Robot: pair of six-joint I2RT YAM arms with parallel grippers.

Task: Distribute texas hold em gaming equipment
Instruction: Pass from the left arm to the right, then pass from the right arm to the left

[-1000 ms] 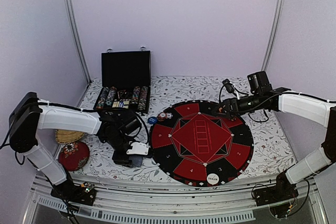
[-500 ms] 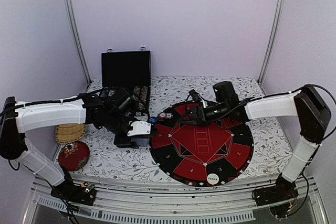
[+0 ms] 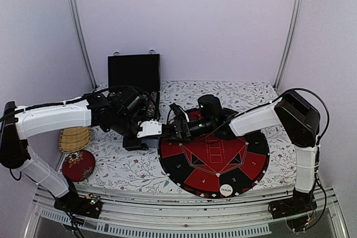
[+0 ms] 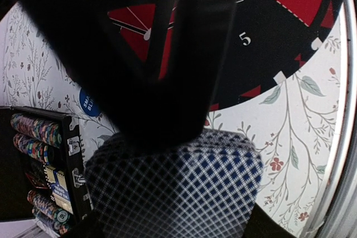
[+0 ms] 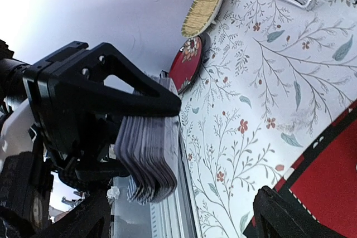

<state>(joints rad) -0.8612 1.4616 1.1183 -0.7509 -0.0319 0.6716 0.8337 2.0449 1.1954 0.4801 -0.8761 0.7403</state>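
Pack of cards: a thick pack of cards (image 5: 146,165), checkered on the back and slightly fanned at its edges, is held up off the cloth (image 3: 128,163) just outside the mat (image 3: 254,163), at its far-left rim.
Left gripper: the left gripper (image 3: 142,132) is clenched on that pack, one black finger across the top card and the other underneath.
Why so held: I judge the pack is being offered edge-on toward the mat so the other arm can peel off a card (a hand-over rather than a drop).
Right gripper: the right gripper (image 3: 168,129) reaches across the mat's far-left part to just beside the pack. It is released, jaws spread wide, with nothing between them.
Buttons: the white DEALER button (image 3: 226,190) lies on the mat's near rim. The blue button (image 4: 88,102) lies on the cloth just off the mat's far-left rim, near the case.
Chips: rows of striped chips (image 4: 36,129) sit in the chip case (image 3: 134,73), which stands open with its lid up beyond the mat's far-left side.
Bystanders: a red disc (image 3: 78,164) and a woven piece (image 3: 73,137) lie well to the left of the mat.
Hidden: the right arm covers the mat's far-left sectors, so any chips or cards lying there cannot be seen.
Unclear: whether the right fingertips touch the pack cannot be told. Its card faces are out of sight, and the left wrist view is mostly blocked by a blurred black finger.
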